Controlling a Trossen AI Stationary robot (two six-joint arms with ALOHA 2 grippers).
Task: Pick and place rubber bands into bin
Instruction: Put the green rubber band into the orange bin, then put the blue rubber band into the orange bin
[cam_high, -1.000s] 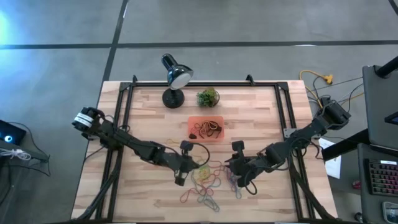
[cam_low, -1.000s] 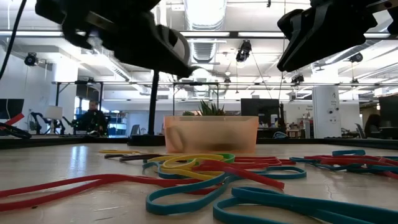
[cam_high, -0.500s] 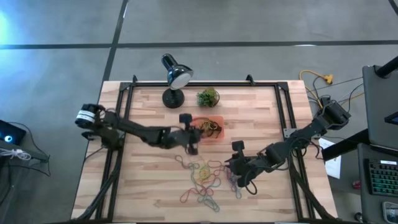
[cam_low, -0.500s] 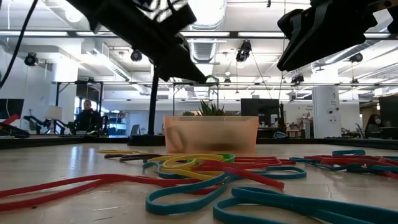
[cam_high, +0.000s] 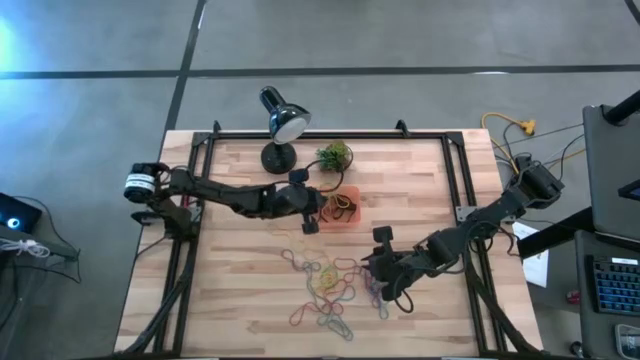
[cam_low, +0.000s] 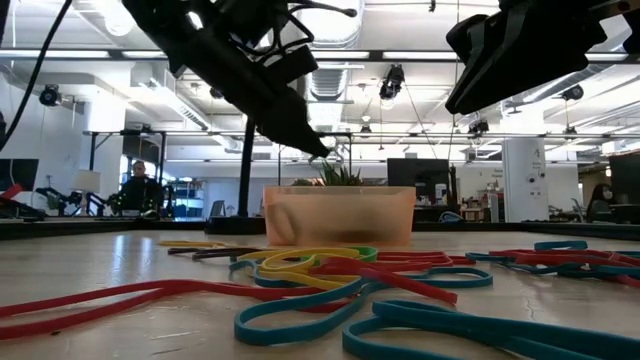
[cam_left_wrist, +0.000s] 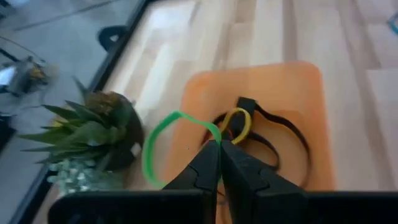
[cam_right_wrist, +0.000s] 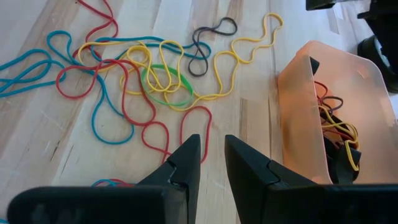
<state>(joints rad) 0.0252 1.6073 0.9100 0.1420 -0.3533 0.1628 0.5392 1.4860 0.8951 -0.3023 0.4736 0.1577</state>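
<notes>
The bin (cam_high: 335, 207) is a shallow orange tray near the table's middle, with several rubber bands (cam_left_wrist: 261, 130) lying in it. My left gripper (cam_left_wrist: 219, 148) hangs over the bin's left edge (cam_low: 320, 150), shut on a green rubber band (cam_left_wrist: 155, 146). A loose pile of coloured rubber bands (cam_high: 325, 288) lies flat on the wood nearer the front edge. My right gripper (cam_right_wrist: 211, 149) hovers open just right of that pile (cam_high: 372, 280), nothing between its fingers. My left gripper pinches the green rubber band at one spot of its loop (cam_left_wrist: 210, 132) between its two fingertips. The fingers slant down from the table's left. The rest of the loop sticks out sideways toward the plant, lifted clear above the bin.
A black desk lamp (cam_high: 280, 125) and a small green plant (cam_high: 335, 155) stand behind the bin at the far edge. Black frame rails (cam_high: 195, 200) run along both sides of the table. A person (cam_low: 140, 185) sits far off in the room behind.
My left gripper has swung from the pile toward the table's far edge and over the bin's left edge, carrying the green rubber band clear of the table. The right arm has kept still.
</notes>
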